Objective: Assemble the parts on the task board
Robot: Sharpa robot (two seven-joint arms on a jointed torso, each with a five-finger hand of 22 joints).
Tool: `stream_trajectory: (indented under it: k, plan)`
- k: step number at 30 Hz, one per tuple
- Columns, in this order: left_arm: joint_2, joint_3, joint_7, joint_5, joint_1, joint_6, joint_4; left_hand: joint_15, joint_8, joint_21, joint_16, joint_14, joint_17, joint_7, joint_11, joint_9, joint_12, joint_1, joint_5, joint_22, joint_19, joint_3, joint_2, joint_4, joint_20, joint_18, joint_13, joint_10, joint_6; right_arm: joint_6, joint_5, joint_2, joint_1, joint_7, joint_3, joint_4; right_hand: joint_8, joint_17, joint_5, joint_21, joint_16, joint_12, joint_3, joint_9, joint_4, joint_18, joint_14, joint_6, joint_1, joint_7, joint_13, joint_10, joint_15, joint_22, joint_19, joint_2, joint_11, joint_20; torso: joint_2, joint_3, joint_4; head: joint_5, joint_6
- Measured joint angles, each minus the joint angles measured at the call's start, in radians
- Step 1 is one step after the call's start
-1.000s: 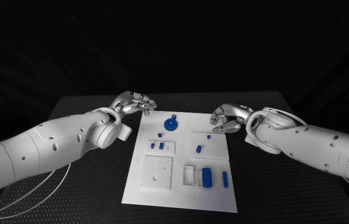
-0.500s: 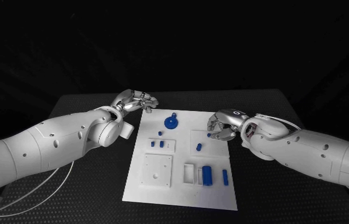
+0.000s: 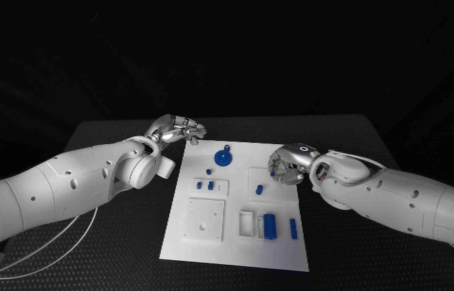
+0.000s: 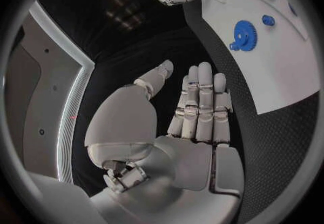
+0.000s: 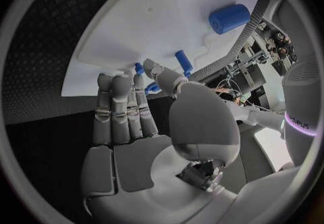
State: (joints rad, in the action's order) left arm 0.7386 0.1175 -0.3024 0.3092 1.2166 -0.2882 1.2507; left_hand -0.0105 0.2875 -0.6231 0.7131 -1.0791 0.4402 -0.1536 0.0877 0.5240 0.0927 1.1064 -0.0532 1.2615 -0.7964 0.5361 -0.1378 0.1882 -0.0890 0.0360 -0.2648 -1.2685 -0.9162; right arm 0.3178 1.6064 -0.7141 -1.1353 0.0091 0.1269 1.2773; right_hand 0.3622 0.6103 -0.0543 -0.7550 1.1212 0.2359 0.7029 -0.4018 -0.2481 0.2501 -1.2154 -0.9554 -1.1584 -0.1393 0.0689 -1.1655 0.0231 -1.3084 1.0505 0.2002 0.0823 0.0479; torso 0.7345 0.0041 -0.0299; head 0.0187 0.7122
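Pitch black backdrop behind everything, no walls to make out. Dark tabletop (image 3: pixel 113 238) with a fine bumpy, textured mat surface. Dim lighting overall, just lit around the middle.

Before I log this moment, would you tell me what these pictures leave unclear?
- Head view: the right hand covers the task board's right edge; contact with a part there cannot be told.
- Right wrist view: its fingers hide small blue parts behind them.
- Head view: the pegs are too small to tell seated or loose.
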Motion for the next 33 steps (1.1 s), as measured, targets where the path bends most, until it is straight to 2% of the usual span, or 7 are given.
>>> stream_trajectory:
  k: [6, 8, 10, 16, 22, 30, 33]
  plan:
    - [0.0, 0.0, 0.0, -0.007, 0.0, 0.003, 0.0, -0.005, 0.0, 0.004, -0.013, 0.004, 0.004, -0.004, 0.004, -0.003, -0.004, 0.0, 0.0, 0.002, 0.003, 0.0, 0.0, 0.0, 0.003, -0.001, 0.001, 0.004, 0.011, 0.003, 0.022, 0.007, 0.001, -0.012, 0.001, -0.002, 0.0, 0.002, 0.0, 0.004, 0.0, -0.016, 0.022, 0.001, 0.008, 0.0, -0.002, -0.002, -0.003, 0.001, 0.002, -0.004, -0.002, 0.0, 0.002, 0.011, 0.003, 0.002, 0.0, 0.0, 0.0001, 0.003, 0.003]
    - [0.0, 0.0, -0.001, -0.009, 0.0, 0.004, -0.001, -0.012, 0.0, 0.004, -0.021, 0.011, 0.006, -0.007, 0.007, -0.005, -0.008, 0.0, 0.0, 0.004, 0.003, 0.0, 0.0, 0.0, 0.003, -0.005, 0.002, 0.007, 0.014, 0.004, 0.028, 0.009, 0.0, -0.016, 0.001, -0.003, 0.0, 0.003, 0.0, 0.004, 0.0, -0.017, 0.024, 0.001, 0.01, 0.0, -0.002, -0.002, -0.004, 0.002, 0.002, -0.004, -0.002, 0.0, 0.002, 0.012, 0.003, 0.002, 0.0, 0.0, 0.0001, 0.003, 0.003]
    - [0.0, 0.0, -0.001, -0.011, 0.0, 0.005, -0.001, -0.013, 0.0, 0.008, -0.024, 0.013, 0.008, -0.009, 0.004, -0.005, -0.008, -0.003, 0.0, 0.005, 0.007, 0.0, -0.003, 0.0, 0.007, -0.006, 0.002, 0.011, 0.016, 0.005, 0.035, 0.012, -0.001, -0.019, 0.003, -0.004, 0.0, 0.003, 0.0, 0.004, 0.0, -0.017, 0.026, 0.001, 0.012, 0.0, -0.003, -0.002, -0.004, 0.002, 0.002, -0.007, -0.003, 0.0, 0.002, 0.012, 0.0, 0.002, 0.0, -0.0001, 0.0002, 0.003, 0.004]
    - [0.001, 0.0, -0.001, -0.022, 0.0, 0.007, 0.0, -0.02, 0.0, 0.012, -0.036, 0.02, 0.014, -0.013, 0.009, -0.008, -0.012, -0.009, 0.0, 0.008, 0.01, 0.0, 0.001, 0.0, 0.011, -0.006, 0.003, 0.016, 0.028, 0.01, 0.052, 0.019, -0.002, -0.027, 0.008, -0.008, 0.0, 0.006, 0.0, 0.006, -0.003, -0.031, 0.044, 0.002, 0.029, 0.0, -0.003, -0.004, -0.001, 0.003, 0.001, -0.023, -0.003, 0.0, 0.002, 0.015, 0.001, 0.002, 0.0, -0.0007, -0.0001, 0.003, 0.007]
    - [0.002, 0.0, -0.001, -0.03, 0.0, 0.011, 0.001, -0.023, 0.0, 0.012, -0.039, 0.023, 0.017, -0.011, 0.013, -0.009, -0.013, -0.01, 0.0, 0.01, 0.007, 0.0, 0.001, 0.0, 0.014, -0.006, 0.004, 0.02, 0.032, 0.021, 0.078, 0.023, -0.005, -0.036, 0.019, -0.006, 0.002, 0.009, 0.0, 0.008, -0.004, -0.031, 0.059, 0.001, 0.034, 0.0, -0.003, -0.005, 0.0, 0.005, 0.004, -0.029, -0.003, 0.0, 0.002, 0.016, 0.0, 0.002, 0.0, -0.0007, -0.001, 0.004, 0.008]
    - [0.002, 0.0, -0.001, -0.034, 0.0, 0.015, 0.0, -0.024, 0.0, 0.012, -0.043, 0.023, 0.02, -0.014, 0.013, -0.009, -0.013, -0.01, 0.0, 0.012, 0.01, 0.0, 0.001, 0.0, 0.018, -0.006, 0.004, 0.02, 0.035, 0.029, 0.11, 0.029, -0.005, -0.047, 0.028, 0.003, 0.02, 0.015, 0.0, 0.008, -0.004, -0.031, 0.081, -0.007, 0.03, 0.0, -0.006, -0.03, -0.009, 0.017, 0.013, -0.072, 0.014, -0.001, 0.002, 0.017, -0.012, 0.002, 0.0, -0.001, -0.0003, 0.003, 0.01]
    - [0.002, 0.0, 0.0, -0.035, 0.0, 0.016, 0.0, -0.024, 0.0, 0.012, -0.043, 0.023, 0.021, -0.014, 0.009, -0.009, -0.013, -0.01, 0.0, 0.012, 0.01, 0.0, 0.001, 0.0, 0.018, -0.006, 0.004, 0.023, 0.035, 0.031, 0.124, 0.029, -0.006, -0.051, 0.029, 0.003, 0.026, 0.019, 0.0, 0.008, -0.004, -0.033, 0.093, -0.009, 0.025, 0.0, -0.01, -0.042, -0.02, 0.021, 0.015, -0.086, 0.019, -0.001, 0.009, 0.014, -0.018, -0.005, 0.0, -0.0011, -0.0003, 0.002, 0.012]
